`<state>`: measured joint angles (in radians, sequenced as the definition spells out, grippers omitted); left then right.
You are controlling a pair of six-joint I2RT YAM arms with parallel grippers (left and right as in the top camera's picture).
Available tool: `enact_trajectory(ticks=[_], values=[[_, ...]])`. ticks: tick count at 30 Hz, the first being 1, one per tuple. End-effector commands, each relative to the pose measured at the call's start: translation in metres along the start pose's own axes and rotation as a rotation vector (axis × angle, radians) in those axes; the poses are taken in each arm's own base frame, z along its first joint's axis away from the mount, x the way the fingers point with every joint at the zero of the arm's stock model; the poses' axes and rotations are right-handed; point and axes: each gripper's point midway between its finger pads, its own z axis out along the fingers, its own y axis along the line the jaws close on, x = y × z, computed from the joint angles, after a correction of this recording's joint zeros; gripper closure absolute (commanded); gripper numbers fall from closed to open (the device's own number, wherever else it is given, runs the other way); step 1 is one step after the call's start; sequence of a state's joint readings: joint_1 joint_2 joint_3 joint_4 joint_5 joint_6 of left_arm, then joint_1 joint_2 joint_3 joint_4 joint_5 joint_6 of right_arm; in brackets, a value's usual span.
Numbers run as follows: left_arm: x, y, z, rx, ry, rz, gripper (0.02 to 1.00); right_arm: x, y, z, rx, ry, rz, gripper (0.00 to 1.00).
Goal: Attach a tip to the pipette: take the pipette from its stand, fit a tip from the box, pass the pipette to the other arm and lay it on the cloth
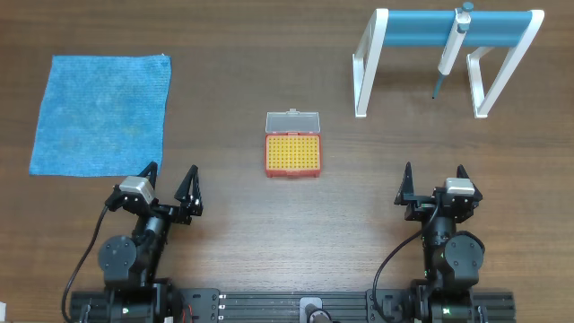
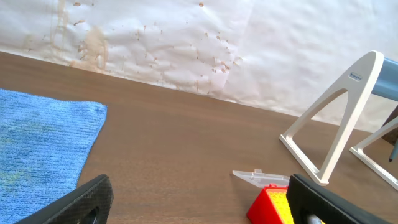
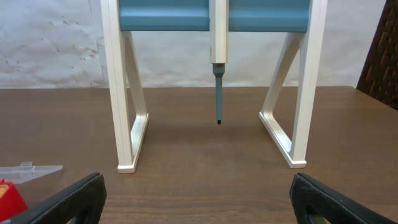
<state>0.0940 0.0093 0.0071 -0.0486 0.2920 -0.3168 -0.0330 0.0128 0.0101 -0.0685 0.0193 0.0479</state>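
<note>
Both black two-finger grippers, left [image 1: 172, 170] and right [image 1: 434, 170], sit spread open near their bases, while the slim white-and-grey pipette [image 1: 447, 56] hangs from the blue-barred white stand [image 1: 413, 29] ahead of the right arm, where a skewed grab could dislodge it or topple the stand.

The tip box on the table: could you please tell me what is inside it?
The tip box is open, its clear lid folded back. Inside, a yellow grid of tips shows from above; their lower ends are hidden.
</note>
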Motion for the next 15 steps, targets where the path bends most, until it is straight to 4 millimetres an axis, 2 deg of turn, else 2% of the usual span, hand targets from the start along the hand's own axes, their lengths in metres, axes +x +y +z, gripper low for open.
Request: enact_trajectory(ticks=[1, 6, 10, 15], values=[[0.001, 0.003, 0.000, -0.013, 0.003, -0.010, 0.112, -0.013, 0.001, 0.001, -0.006, -0.058, 0.009, 0.036], [0.001, 0.003, 0.000, -0.013, 0.003, -0.010, 0.115, -0.022, -0.004, 0.007, 0.019, -0.084, 0.011, 0.036], [0.001, 0.003, 0.000, -0.013, 0.003, -0.010, 0.115, -0.031, -0.026, 0.017, 0.132, -0.088, 0.015, 0.036], [0.001, 0.003, 0.000, -0.013, 0.003, -0.010, 0.115, -0.048, -0.039, 0.045, 0.177, -0.089, 0.016, 0.036]])
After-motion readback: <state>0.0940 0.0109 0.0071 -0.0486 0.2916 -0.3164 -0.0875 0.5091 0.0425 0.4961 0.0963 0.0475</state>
